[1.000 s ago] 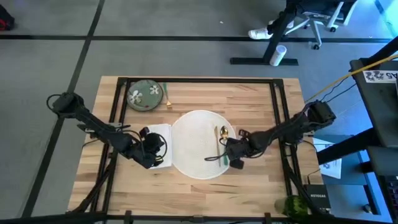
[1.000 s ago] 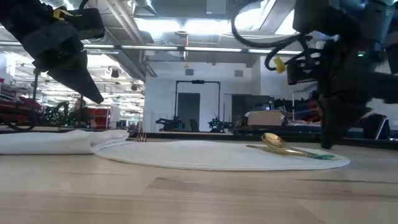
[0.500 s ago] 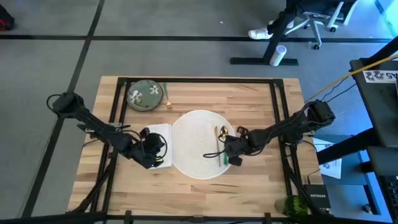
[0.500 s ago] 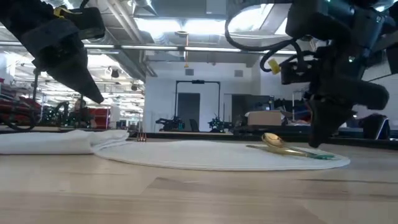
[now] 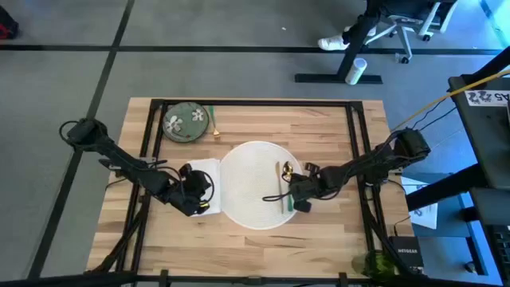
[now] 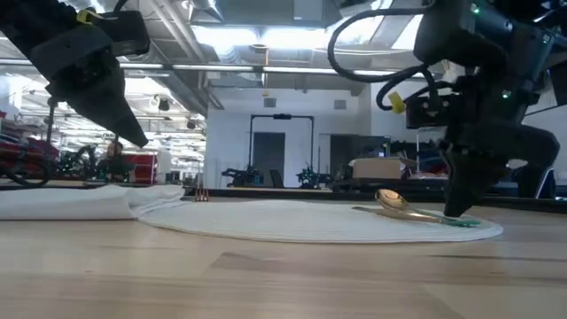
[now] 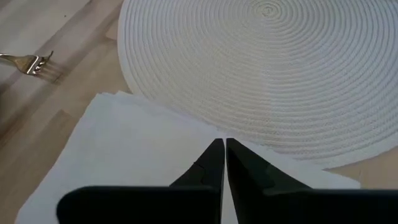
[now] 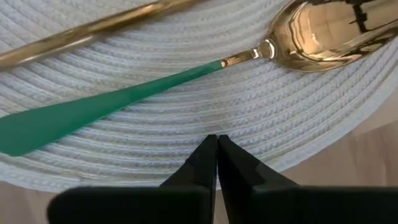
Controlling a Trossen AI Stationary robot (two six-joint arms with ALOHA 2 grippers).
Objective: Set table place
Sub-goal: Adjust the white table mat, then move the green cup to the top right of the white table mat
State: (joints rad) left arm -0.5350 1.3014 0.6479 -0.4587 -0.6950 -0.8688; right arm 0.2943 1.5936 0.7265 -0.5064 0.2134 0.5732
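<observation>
On the table point(image 5: 335, 131) lies the round white plate point(image 5: 256, 185), woven in rings. A gold spoon with a green handle point(image 8: 124, 99) rests on the plate's right part, and a second gold piece point(image 8: 93, 28) lies across beside it. My right gripper point(image 8: 216, 142) is shut, its tips low over the plate's near right rim, just beside the spoon's handle. My left gripper point(image 7: 224, 146) is shut and hangs above the white napkin point(image 7: 137, 149), which lies flat left of the plate. The green flowered dish point(image 5: 185, 123) and a fork point(image 5: 213, 122) sit at the far left. My right gripper points its shut fingers point(image 6: 459, 199) down at the plate's rim point(image 8: 261, 146), next to the spoon's green handle and apart from it. Whether the tips touch the plate, I cannot tell.
Black frame bars point(image 5: 153, 139) run over the table's left and right parts. A green thing point(image 5: 373, 263) stands off the table's near right corner. Bare wood lies along the near edge and at the far right.
My right gripper has gone a little toward the table's far edge and left, and down to the plate's rim by the spoon's handle. The spoon has stayed where it was.
</observation>
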